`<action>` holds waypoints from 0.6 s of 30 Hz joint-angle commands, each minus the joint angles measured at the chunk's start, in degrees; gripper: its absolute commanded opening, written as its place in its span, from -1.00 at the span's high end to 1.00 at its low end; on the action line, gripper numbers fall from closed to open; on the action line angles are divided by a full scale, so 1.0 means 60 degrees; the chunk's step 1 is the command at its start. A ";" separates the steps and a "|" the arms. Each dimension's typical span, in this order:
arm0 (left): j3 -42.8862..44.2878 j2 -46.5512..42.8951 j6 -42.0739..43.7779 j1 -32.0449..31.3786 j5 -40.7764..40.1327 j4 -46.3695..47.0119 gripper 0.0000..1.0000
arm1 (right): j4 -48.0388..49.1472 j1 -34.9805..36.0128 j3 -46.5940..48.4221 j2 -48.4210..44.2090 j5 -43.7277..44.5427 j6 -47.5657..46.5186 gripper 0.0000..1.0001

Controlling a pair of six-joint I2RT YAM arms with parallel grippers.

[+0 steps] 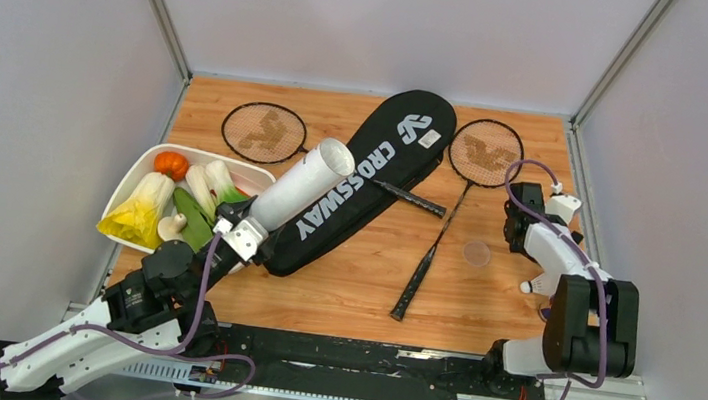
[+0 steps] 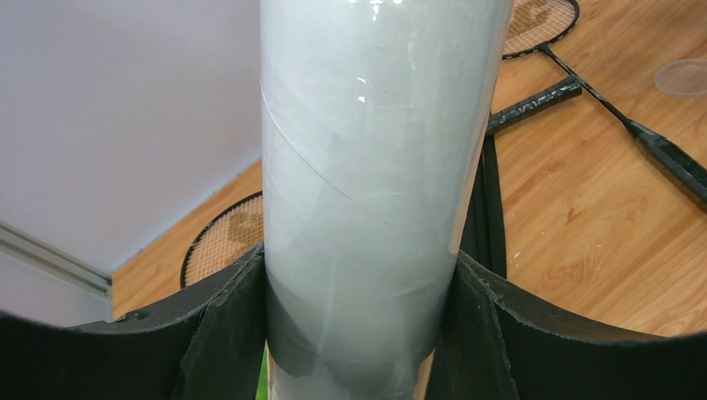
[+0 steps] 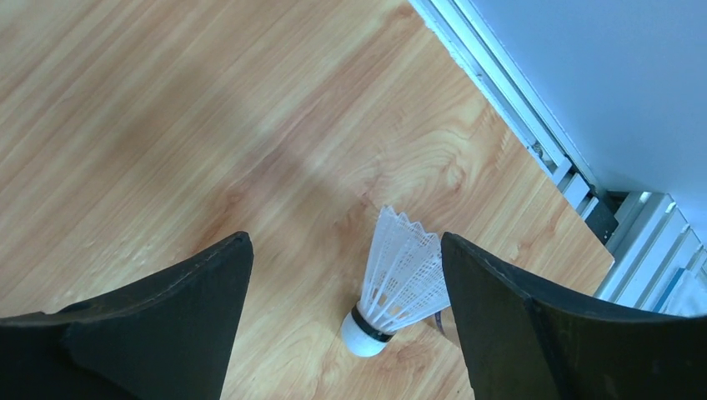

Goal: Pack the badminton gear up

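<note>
My left gripper point(image 1: 243, 235) is shut on the lower end of the long white tube point(image 1: 303, 184), which tilts up over the black "CROSSWAY" racket bag point(image 1: 373, 172). In the left wrist view the tube point(image 2: 375, 167) fills the gap between both pads of the left gripper point(image 2: 360, 258). One racket point(image 1: 263, 132) lies at the back left with its handle past the bag. The other racket point(image 1: 484, 152) lies right of the bag. My right gripper point(image 1: 523, 241) is open. In the right wrist view the right gripper point(image 3: 346, 242) straddles a white shuttlecock point(image 3: 398, 287) lying on the table, close to the right finger. The shuttlecock also shows in the top view point(image 1: 534, 284).
A white tray point(image 1: 137, 170) of toy vegetables stands at the left, beside my left arm. A clear round lid point(image 1: 476, 252) lies near the right racket's shaft. The table's right edge and metal rail point(image 3: 550, 158) run close beside the shuttlecock.
</note>
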 commanded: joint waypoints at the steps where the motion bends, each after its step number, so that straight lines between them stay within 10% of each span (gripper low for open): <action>1: 0.0111 -0.0035 0.0004 0.0010 0.0059 0.0614 0.01 | 0.0045 -0.0487 0.0024 0.0115 0.0477 0.0361 -0.80; 10: 0.0105 0.0021 0.0052 0.0018 0.0068 0.0629 0.01 | -0.0037 -0.0821 0.0060 0.0294 0.0449 0.0623 -0.99; 18: 0.0144 0.0026 0.0027 0.0019 0.0012 0.0626 0.01 | -0.0041 -0.0925 -0.0100 0.0355 -0.0132 0.0747 -0.77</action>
